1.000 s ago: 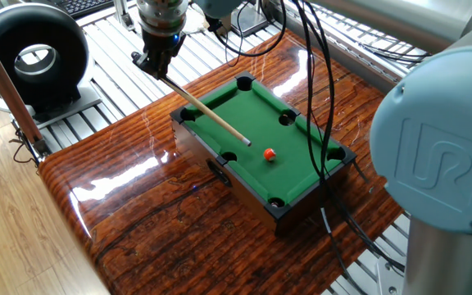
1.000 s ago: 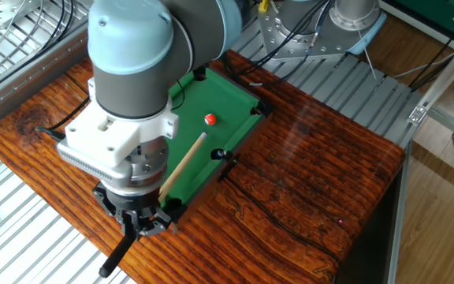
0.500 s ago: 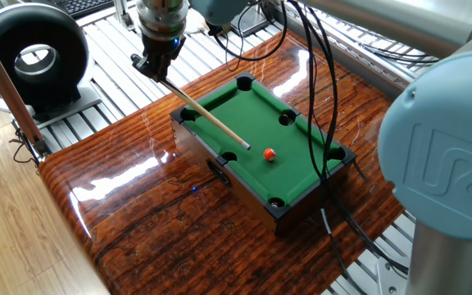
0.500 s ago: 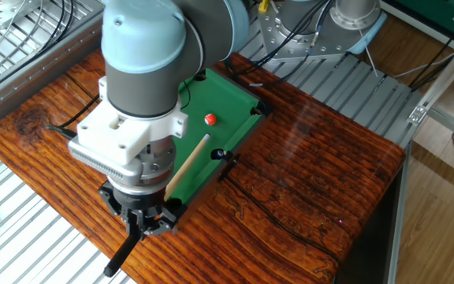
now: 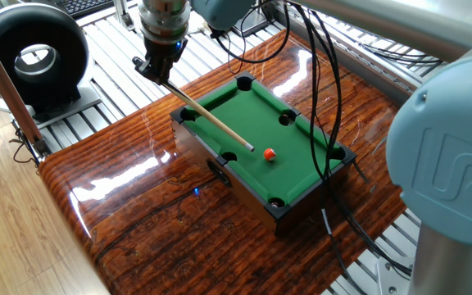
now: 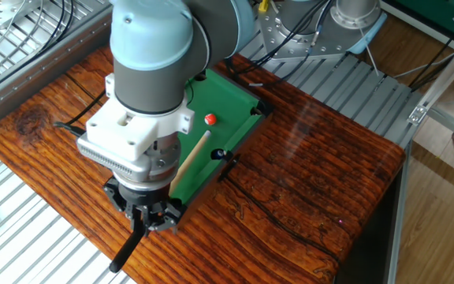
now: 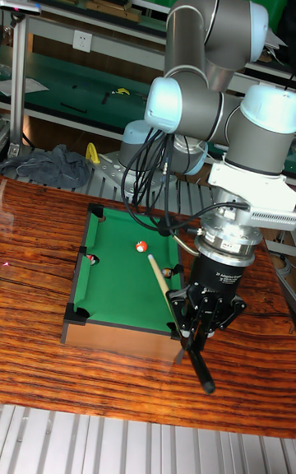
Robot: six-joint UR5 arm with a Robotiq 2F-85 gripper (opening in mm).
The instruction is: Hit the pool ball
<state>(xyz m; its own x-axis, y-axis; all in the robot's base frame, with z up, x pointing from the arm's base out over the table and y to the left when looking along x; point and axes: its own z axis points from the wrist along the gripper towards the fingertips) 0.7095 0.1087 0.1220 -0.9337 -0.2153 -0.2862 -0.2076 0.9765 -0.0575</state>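
My target, the pool ball [image 5: 270,154], is tiny, glossy and orange-red, with a small pale spot. It sits on the green felt [image 5: 256,123] of the miniature pool table, out in the open (touching no cushion), clear of every pocket, nearer one long side.

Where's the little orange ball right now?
The ball lies on the green felt of the mini pool table, just past the cue tip, apart from it.

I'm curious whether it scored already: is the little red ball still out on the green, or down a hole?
Out on the felt. The pool ball sits on the green surface, clear of every pocket.
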